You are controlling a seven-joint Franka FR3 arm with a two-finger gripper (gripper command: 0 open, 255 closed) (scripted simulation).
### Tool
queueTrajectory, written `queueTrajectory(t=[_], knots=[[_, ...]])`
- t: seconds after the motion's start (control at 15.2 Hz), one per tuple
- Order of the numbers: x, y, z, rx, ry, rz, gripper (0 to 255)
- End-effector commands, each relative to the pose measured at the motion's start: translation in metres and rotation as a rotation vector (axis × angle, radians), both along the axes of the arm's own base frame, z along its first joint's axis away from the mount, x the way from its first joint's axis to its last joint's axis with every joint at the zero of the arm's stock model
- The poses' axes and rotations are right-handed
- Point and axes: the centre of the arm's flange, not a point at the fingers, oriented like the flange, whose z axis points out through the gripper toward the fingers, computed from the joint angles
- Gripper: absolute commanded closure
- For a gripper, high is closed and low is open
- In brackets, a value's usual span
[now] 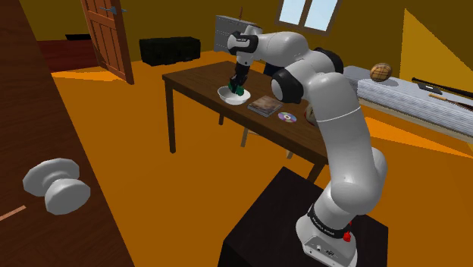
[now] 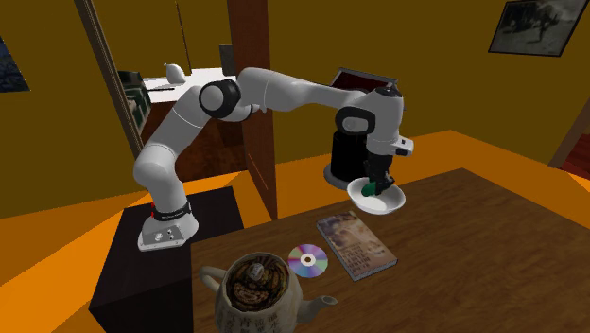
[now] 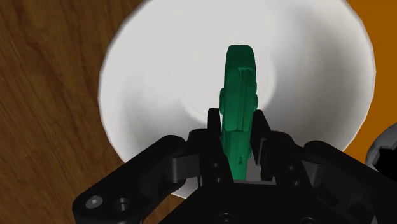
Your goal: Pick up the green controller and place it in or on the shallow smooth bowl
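Clamped on green controller (image 3: 238,89) with gripper (image 3: 238,140); long axis pointing down, directly over centre of white shallow bowl (image 3: 153,76); release judged outstanding.

The controller (image 3: 238,108) is deep green, the fingers (image 3: 212,137) plain black. The bowl (image 3: 153,76) is smooth, unpatterned white. The bench (image 3: 44,95) shows brown wood grain; the floor (image 1: 189,197) is orange. The disc (image 2: 307,259) is silver with a rainbow sheen, the teapot (image 2: 255,305) tan with brown ornament.

The arm (image 1: 341,129) stretches forward, wrist bent down, end effector (image 1: 237,85) pointing downward, fingers clasping the green controller (image 3: 238,83).
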Motion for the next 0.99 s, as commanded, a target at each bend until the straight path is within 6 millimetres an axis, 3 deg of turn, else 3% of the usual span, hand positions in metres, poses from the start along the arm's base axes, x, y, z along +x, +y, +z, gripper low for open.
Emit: queueTrajectory(t=[0.0,0.07,0.13,0.46,0.73,0.92], knots=[[0.000,0.000,0.000,0.000,0.000,0.000,255],[0.000,0.000,0.000,0.000,0.000,0.000,255],[0.000,0.000,0.000,0.000,0.000,0.000,0],[0.000,0.000,0.000,0.000,0.000,0.000,0],[-0.007,-0.003,0.049,0.000,0.000,0.000,0],[-0.007,-0.003,0.049,0.000,0.000,0.000,0]])
